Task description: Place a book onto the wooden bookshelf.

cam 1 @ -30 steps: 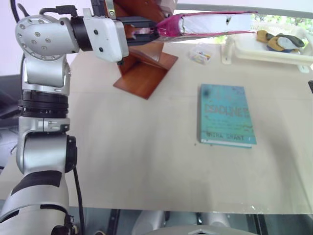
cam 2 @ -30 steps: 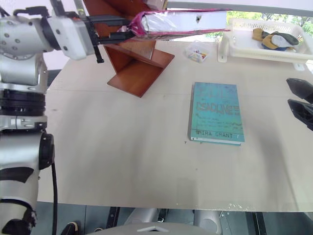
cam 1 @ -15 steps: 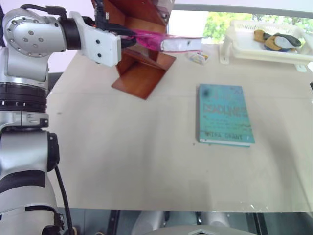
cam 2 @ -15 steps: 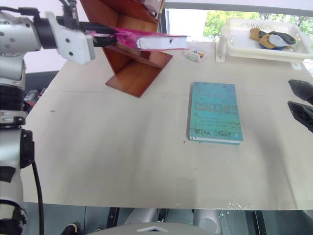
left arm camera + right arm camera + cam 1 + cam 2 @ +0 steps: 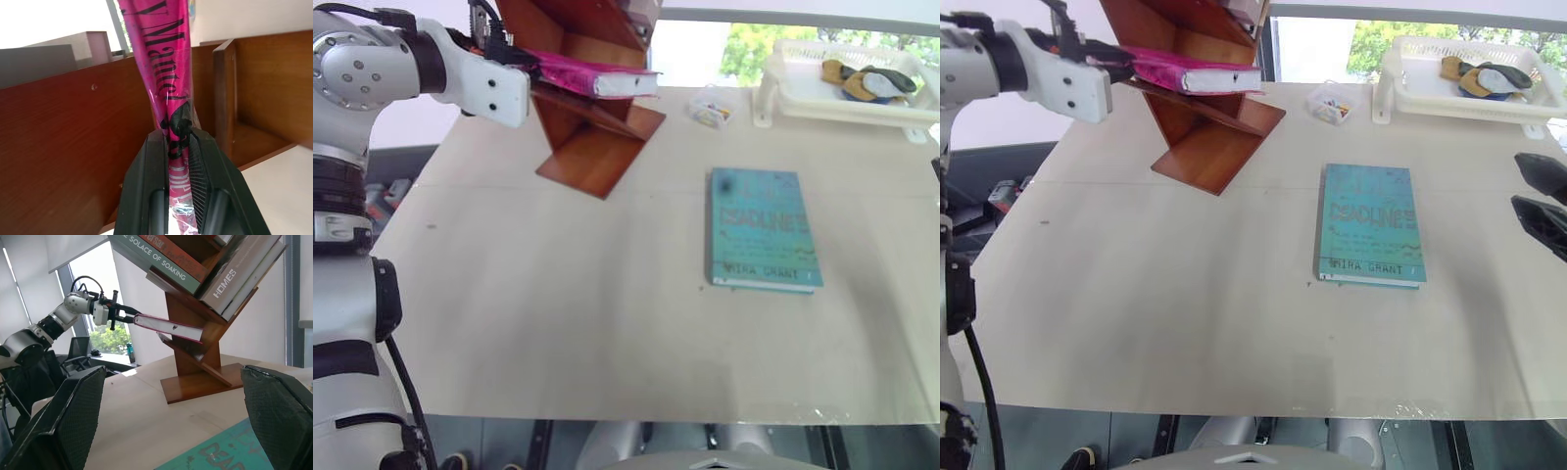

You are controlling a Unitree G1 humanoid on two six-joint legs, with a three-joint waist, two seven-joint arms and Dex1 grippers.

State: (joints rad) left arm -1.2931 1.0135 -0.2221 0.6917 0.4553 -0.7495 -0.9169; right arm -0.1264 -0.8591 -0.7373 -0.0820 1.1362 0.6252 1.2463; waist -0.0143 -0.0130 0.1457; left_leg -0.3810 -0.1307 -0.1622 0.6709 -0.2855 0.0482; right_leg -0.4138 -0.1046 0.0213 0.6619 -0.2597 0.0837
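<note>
Book (image 5: pixel 592 75) position: far left of the table (image 5: pixel 558 323), held at its spine end by the left gripper (image 5: pixel 178 147), both fingers (image 5: pixel 151 166) pressed flat against the pink covers. The free end of the book reaches in over a slanted board of the bookshelf (image 5: pixel 597 147); the pictures do not settle whether the book touches that board. In the right wrist view the book sits just above the lower slanted board, below the boards that carry other books (image 5: pixel 195 269).

Clearances: the bookshelf base stands near the far left table edge. Bare tabletop lies open along the near side and in the middle. A teal book (image 5: pixel 764 230) lies flat right of centre, well apart from the bookshelf. A white tray (image 5: pixel 842 98) sits at the far right edge, and a small clear box (image 5: pixel 710 110) rests between tray and bookshelf.

Right gripper (image 5: pixel 171 426): fingers spread wide, nothing between them, hovering at the right table edge near the teal book.

Change from one second ago: the book stuck out to the right past the bookshelf, its free end over the small box. It now lies further left, drawn in over the shelf board. The right gripper has not shifted.
</note>
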